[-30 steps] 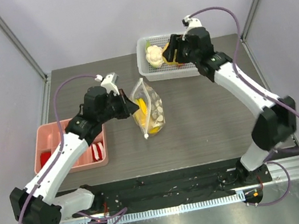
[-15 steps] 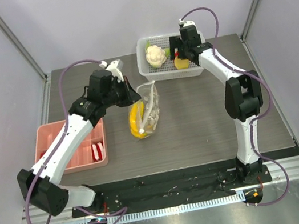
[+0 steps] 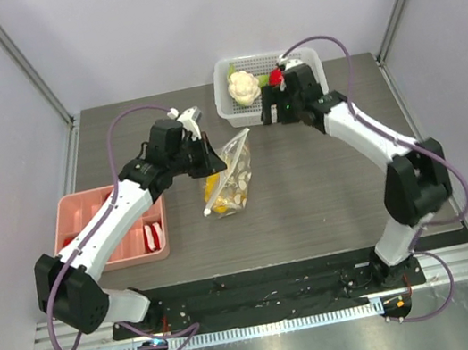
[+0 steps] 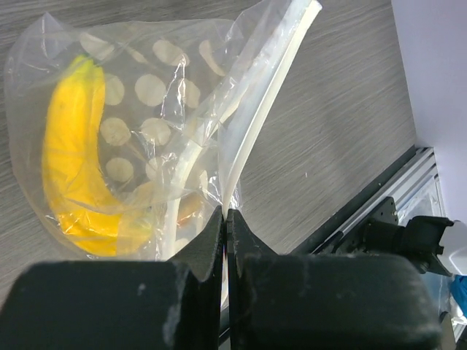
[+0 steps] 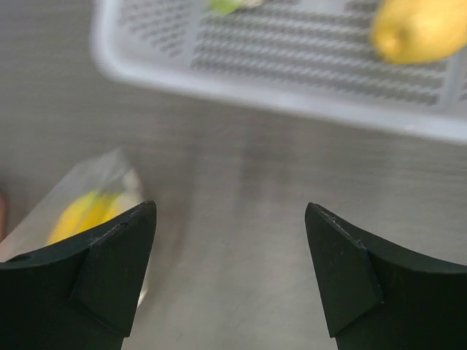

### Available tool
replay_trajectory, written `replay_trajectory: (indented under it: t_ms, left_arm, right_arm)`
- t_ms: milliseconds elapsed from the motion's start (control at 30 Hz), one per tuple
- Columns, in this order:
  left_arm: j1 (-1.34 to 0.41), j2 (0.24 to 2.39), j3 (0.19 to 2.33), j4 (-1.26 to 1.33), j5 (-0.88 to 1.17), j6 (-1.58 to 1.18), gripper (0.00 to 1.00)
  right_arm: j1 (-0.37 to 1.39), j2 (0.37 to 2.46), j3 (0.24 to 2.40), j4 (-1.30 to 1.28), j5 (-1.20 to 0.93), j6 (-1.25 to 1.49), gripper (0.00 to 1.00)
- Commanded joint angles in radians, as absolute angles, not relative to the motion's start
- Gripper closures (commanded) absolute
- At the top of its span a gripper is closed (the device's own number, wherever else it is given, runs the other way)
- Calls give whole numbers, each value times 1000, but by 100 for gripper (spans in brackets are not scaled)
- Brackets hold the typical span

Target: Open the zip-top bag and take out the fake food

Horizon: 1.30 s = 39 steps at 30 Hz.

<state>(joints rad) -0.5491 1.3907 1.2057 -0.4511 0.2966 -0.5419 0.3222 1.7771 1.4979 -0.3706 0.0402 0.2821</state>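
**Annotator:** Dark wood-grain table [image 3: 327,186], pale walls [image 3: 189,20] round it. Your zip-top bag [image 3: 230,176] is mid-table, between the pink tray [image 3: 86,210] on the left and the white basket [image 3: 228,113] at the back.

**Operator:** Who has the bag?

**Annotator:** Your left gripper [image 3: 206,154]. Its jaws are pressed together on one lip of the mouth, right by the zip strip [image 4: 284,65]. The left wrist view shows film pinched between the fingers. The bag's body sags toward the table. I can't tell if it rests there.

**Operator:** And the right one?

**Annotator:** Your right gripper [image 3: 281,115] has its jaws wide apart with nothing between them. It hangs over bare table just in front of the basket, pointing toward the bag.

**Operator:** So how far along?

**Annotator:** My read is well past halfway. The bag is open, with the two zip tracks split apart in the left wrist view. The cauliflower [image 3: 242,88] and red fruit [image 3: 274,78] lie in the basket. The yellow round fruit [image 5: 419,29] shows there too, from the right wrist. The banana [image 4: 69,160] is the one piece clearly inside the bag, low against the dotted film.

**Operator:** Anything else in there?

**Annotator:** There's a pale-brown smudge near the pinch. It could be a printed dot or a piece, I can't say.

**Operator:** What's left?

**Annotator:** Likely the banana: reach into the mouth, get a grip on it and carry it out. Keep your left pinch firm so the mouth doesn't fold shut.
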Motion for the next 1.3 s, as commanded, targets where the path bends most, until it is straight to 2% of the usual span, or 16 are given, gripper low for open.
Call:
replay_trajectory:
  t_ms: [0, 67, 167, 200, 233, 333, 367, 467, 667, 767, 1033, 1267]
  left_arm:
    - [-538, 1335, 1197, -376, 330, -567, 100]
    - [-538, 1325, 1200, -353, 344, -589, 100]
    - [-538, 1319, 1203, -307, 374, -647, 100]
    - [-538, 1315, 1203, -296, 383, -663, 100]
    - [-537, 1315, 1204, -281, 399, -688, 100]
    - [-537, 1305, 1207, -255, 414, -727, 100]
    - [-537, 1301, 1206, -235, 417, -732, 100]
    - [-537, 1284, 1197, -221, 414, -733, 100]
    - [-537, 1266, 1158, -180, 408, -726, 100]
    - [-537, 1275, 1149, -173, 416, -727, 100]
    - [-522, 1264, 1135, -166, 413, -721, 100]
    - [-506, 1235, 1112, -175, 399, -704, 100]
  right_arm:
    - [519, 1491, 1341, -290, -11, 330, 14]
    - [566, 1396, 1258, -290, -6, 350, 17]
    - [603, 1284, 1157, -266, -37, 397, 32]
    - [609, 1258, 1128, -238, -50, 435, 43]
    - [621, 1205, 1065, -162, -90, 452, 47]
    - [637, 1161, 959, -5, -127, 521, 64]
    - [640, 1167, 950, 26, -127, 540, 73]
    - [649, 1227, 957, 57, -155, 574, 82]
    - [689, 1319, 986, 129, -151, 661, 89]
    - [713, 1350, 997, 127, -92, 706, 99]
    - [805, 1472, 1098, -30, 167, 819, 99]
    - [811, 1454, 1049, -81, 210, 815, 98]
